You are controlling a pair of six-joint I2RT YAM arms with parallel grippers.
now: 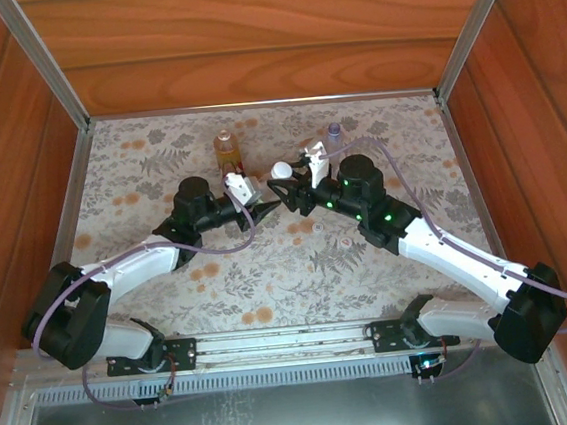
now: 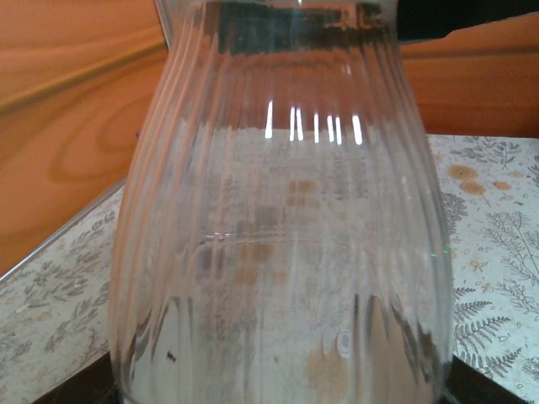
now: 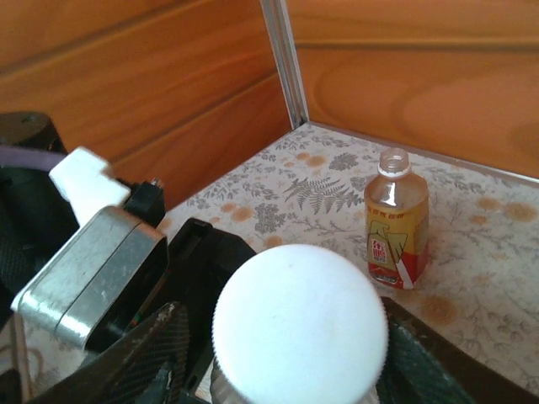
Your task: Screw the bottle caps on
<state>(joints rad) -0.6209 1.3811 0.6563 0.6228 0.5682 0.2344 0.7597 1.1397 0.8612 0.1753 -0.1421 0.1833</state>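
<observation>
My left gripper [image 1: 269,207] is shut on a clear ribbed bottle [image 2: 278,252] at the middle of the mat, its dark fingers [image 2: 484,389] just showing at the bottle's base. A wide white cap [image 3: 299,328] sits on that bottle's neck, also seen from above as the cap [image 1: 281,171]. My right gripper [image 3: 286,362] straddles the cap: the right finger lies against its rim and a dark gap shows at the left finger [image 3: 143,353]. An amber bottle [image 3: 396,219] with a red-yellow label stands uncapped behind. A bluish bottle [image 1: 334,132] stands at the back right.
The amber bottle [image 1: 226,150] stands near the back wall, left of centre. A small white round thing, perhaps a cap [image 1: 317,226], lies on the flowered mat [image 1: 269,274] in front of the grippers. Wooden walls [image 1: 246,35] enclose the back and sides.
</observation>
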